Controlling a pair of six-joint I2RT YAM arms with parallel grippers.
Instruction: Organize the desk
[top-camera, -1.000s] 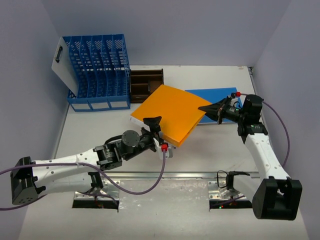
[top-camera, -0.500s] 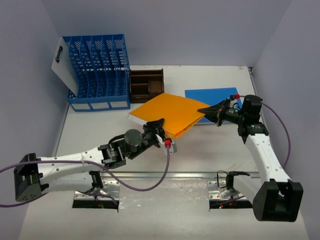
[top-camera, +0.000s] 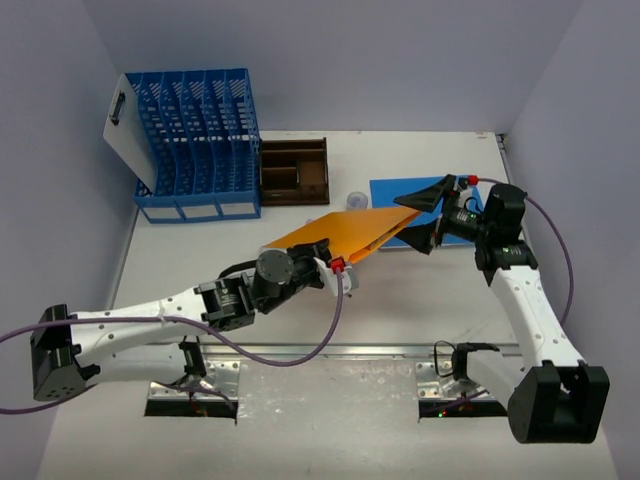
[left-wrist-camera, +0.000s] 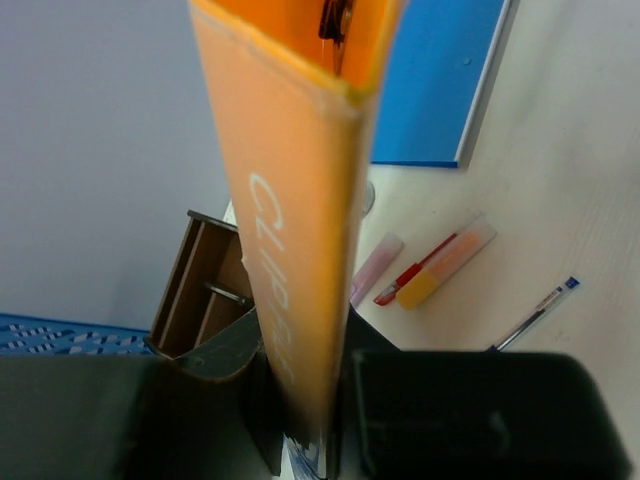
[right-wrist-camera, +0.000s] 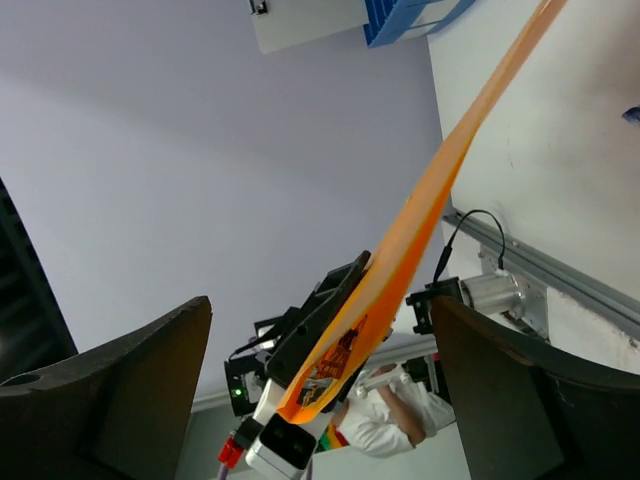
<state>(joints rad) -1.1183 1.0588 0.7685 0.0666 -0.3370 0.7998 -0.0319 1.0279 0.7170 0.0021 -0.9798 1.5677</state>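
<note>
The left hand (top-camera: 333, 270) is clamped on the near corner of the orange folder (top-camera: 345, 232). In the left wrist view the folder's spine rises straight up from between the fingers (left-wrist-camera: 480, 425). It is probably held by this corner so that one arm alone can carry it upright, ready for a slot in the rack.

The folder slopes up and away from the left hand towards the right hand (top-camera: 425, 217). That hand's jaws stand wide apart, one finger above and one below the folder's far tip, and I cannot tell whether either touches it. To my eye this is a handover, with the right hand letting go once the left has a firm hold.

A second ago the roles were reversed: the right hand pinched the far corner and the left hand's jaws were apart around the near edge. The folder then lay broad and flat. Now it is turned nearly edge-on, which uncovers a small clear round thing (top-camera: 356, 199) beyond the left hand.

The table (top-camera: 200, 260) lies under both hands. A highlighter (left-wrist-camera: 445, 265) and a pen (left-wrist-camera: 535, 312) lie on it below the lifted folder. A blue folder (top-camera: 395, 188) lies flat beneath the right hand. Beyond the left hand are the brown tray (top-camera: 295, 170) and, further left, the blue file rack (top-camera: 195, 140).
</note>
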